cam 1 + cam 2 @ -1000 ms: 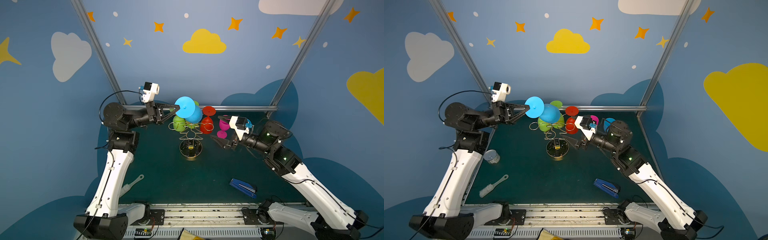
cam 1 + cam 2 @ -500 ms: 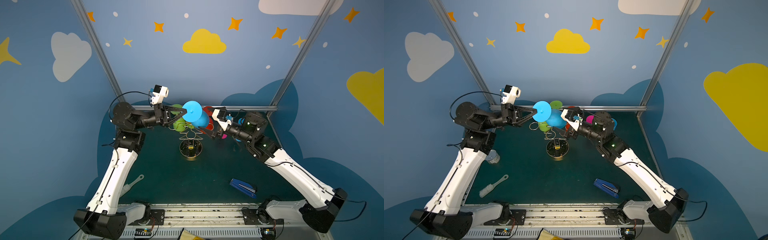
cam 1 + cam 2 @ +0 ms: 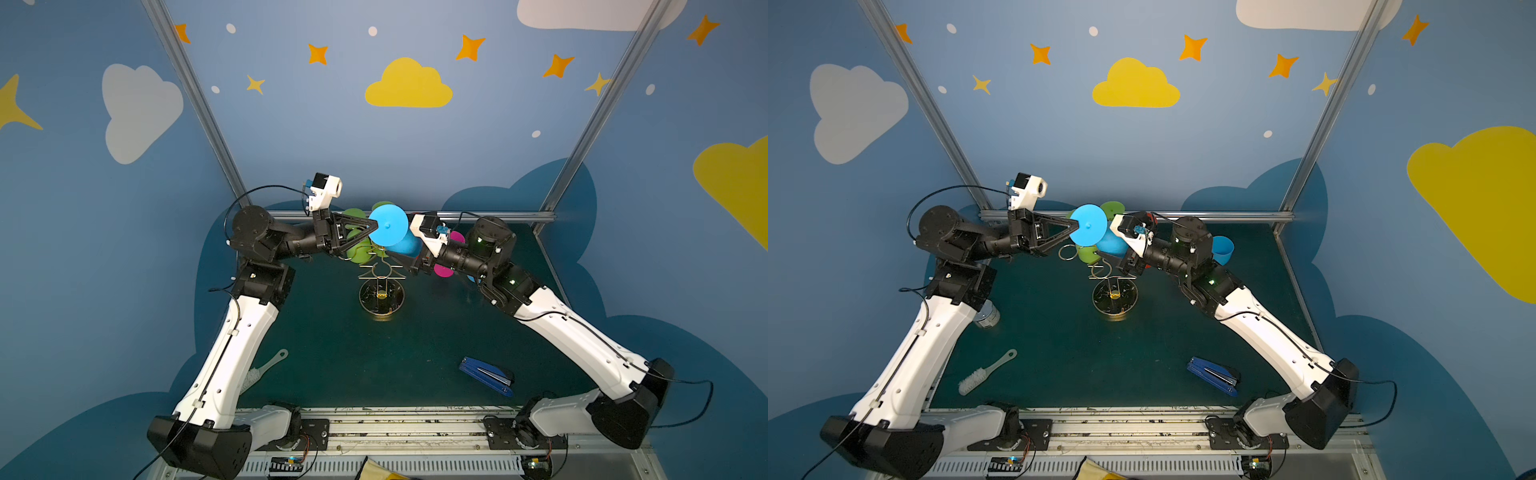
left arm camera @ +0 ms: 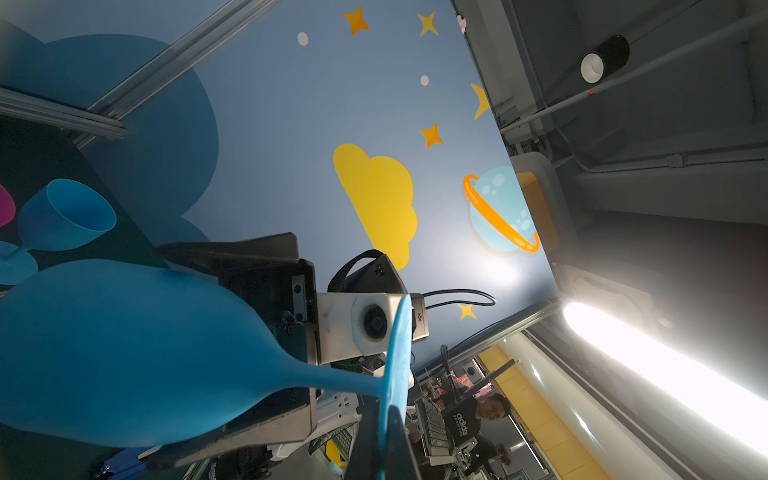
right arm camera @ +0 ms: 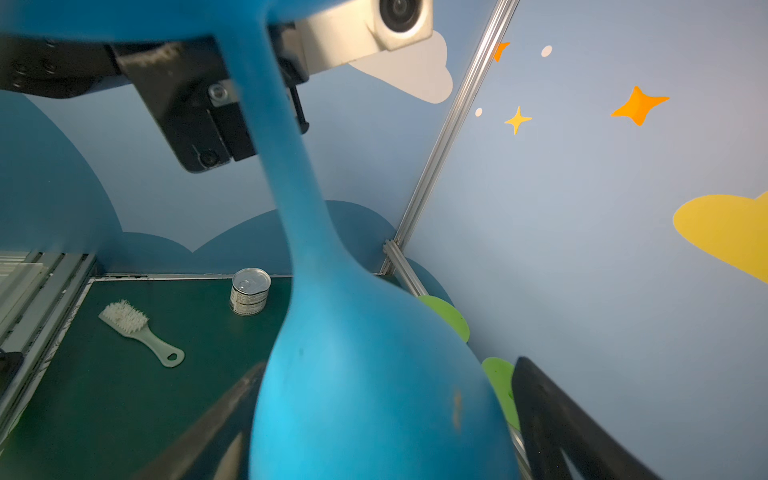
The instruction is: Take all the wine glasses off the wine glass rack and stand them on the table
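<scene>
my left claw (image 3: 376, 226) is pinched tight on the rim of the round foot of the blue wine glass (image 3: 388, 224), and in the left wrist view that foot stands edge-on between my two fingers (image 4: 365, 440). the glass hangs foot up and bowl down, tilted, high over the back half of the desk (image 3: 415, 353), just above the top of the wine glass rack (image 3: 376, 299). i cannot tell whether the bowl is clear of the gold wire loops. my right claw (image 5: 374, 419) stands spread wide around the bowl: one finger (image 5: 208, 428) is close against one side, while the other is apart from it, with a gap where green shows through, so it is not clamped on the glass. the rack's round dark base sits about midway between the desk's left and right edges, nearer the back edge. green glasses (image 3: 357, 249) hang at the rack's left side behind my left claw, and a pink glass (image 3: 444, 270) shows just beside my right wrist. a second blue glass (image 3: 1222, 249) is near the back edge, toward the right. a blue stapler (image 3: 486, 376) lies toward the front right corner, a white brush (image 3: 984, 372) toward the front left corner, and a can (image 3: 987, 316) by the left edge
</scene>
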